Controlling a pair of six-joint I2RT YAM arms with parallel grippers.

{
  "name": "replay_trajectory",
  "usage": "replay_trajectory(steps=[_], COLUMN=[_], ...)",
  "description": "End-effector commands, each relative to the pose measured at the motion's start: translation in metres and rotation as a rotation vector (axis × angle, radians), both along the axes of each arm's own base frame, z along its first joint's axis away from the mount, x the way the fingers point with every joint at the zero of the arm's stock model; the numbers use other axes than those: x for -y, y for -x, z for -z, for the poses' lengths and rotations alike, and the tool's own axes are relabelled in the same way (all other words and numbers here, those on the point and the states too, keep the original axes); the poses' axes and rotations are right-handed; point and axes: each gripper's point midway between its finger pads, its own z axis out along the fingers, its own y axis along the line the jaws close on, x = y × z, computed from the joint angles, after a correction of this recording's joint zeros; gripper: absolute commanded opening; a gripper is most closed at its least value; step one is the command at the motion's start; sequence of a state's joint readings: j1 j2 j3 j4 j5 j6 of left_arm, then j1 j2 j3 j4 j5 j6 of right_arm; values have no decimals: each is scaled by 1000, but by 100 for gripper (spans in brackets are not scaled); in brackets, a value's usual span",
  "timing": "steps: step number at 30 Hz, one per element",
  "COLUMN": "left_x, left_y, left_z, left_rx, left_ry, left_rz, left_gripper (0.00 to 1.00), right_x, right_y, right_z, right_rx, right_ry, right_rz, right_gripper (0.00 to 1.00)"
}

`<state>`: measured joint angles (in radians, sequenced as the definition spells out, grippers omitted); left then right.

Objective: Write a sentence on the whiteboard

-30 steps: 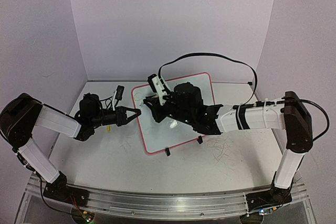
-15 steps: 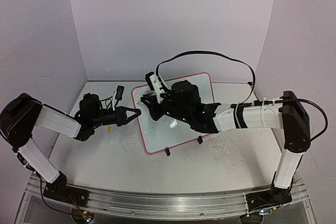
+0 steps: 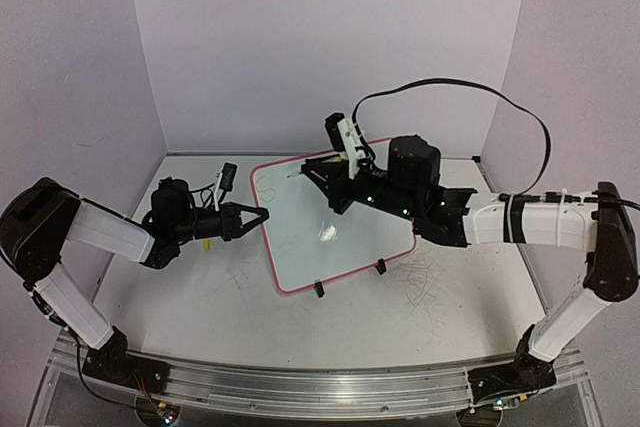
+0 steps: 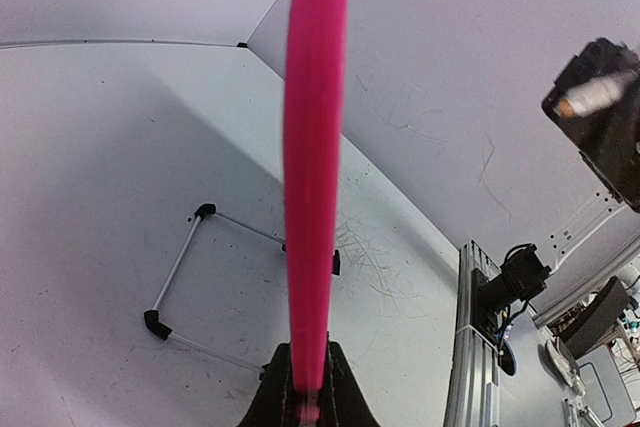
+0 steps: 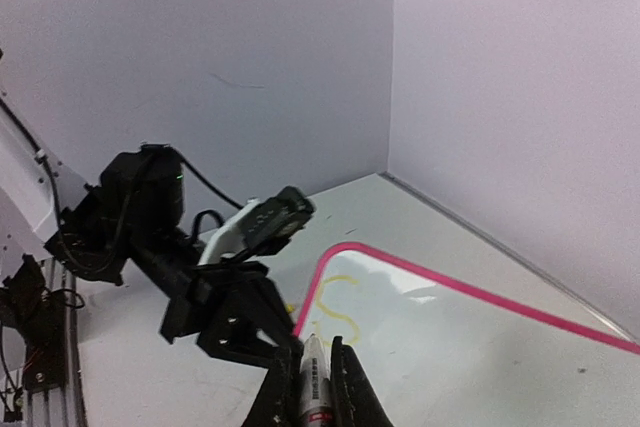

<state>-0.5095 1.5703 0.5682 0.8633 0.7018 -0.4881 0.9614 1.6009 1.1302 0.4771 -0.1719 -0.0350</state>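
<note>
The whiteboard with its pink-red frame lies tilted on two black clip feet in the middle of the table. My left gripper is shut on its left edge; the left wrist view shows the pink frame edge-on between the fingertips. My right gripper hovers over the board's far left corner, shut on a marker, tip off the surface. Of the sentence, only a faint yellow "S" shows near that corner, also faint in the top view.
A small yellow object lies under my left arm. Thin scribble marks cover the table right of the board. A black cable loops above my right arm. Walls close the back and sides; a metal rail runs along the near edge.
My right arm has swung right and back with the marker, lifting off and uncovering the board's middle. The left gripper and the board have not moved.
</note>
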Motion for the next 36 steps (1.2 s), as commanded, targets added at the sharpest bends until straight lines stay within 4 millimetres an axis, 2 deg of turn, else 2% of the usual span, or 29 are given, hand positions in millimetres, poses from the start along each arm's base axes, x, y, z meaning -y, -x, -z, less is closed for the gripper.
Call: replay_trajectory(steps=[1, 4, 8, 19, 27, 36], left_x=[2, 1, 2, 2, 1, 0], left_y=[0, 0, -1, -4, -5, -4], left_z=[-12, -12, -14, -13, -11, -12], left_rx=[53, 51, 49, 46, 42, 45], left_ry=[-4, -8, -10, -18, -23, -23], left_rz=[14, 6, 5, -5, -11, -13], left_gripper=[0, 0, 0, 0, 0, 0], right_x=[-2, -17, -27, -26, -40, -31], right_y=[-17, -20, -22, -20, -17, -26], right_z=[3, 1, 4, 15, 18, 22], right_rx=[55, 67, 74, 80, 86, 104], right_ry=[42, 43, 48, 74, 82, 104], right_rz=[15, 24, 29, 46, 38, 110], right_gripper=[0, 0, 0, 0, 0, 0])
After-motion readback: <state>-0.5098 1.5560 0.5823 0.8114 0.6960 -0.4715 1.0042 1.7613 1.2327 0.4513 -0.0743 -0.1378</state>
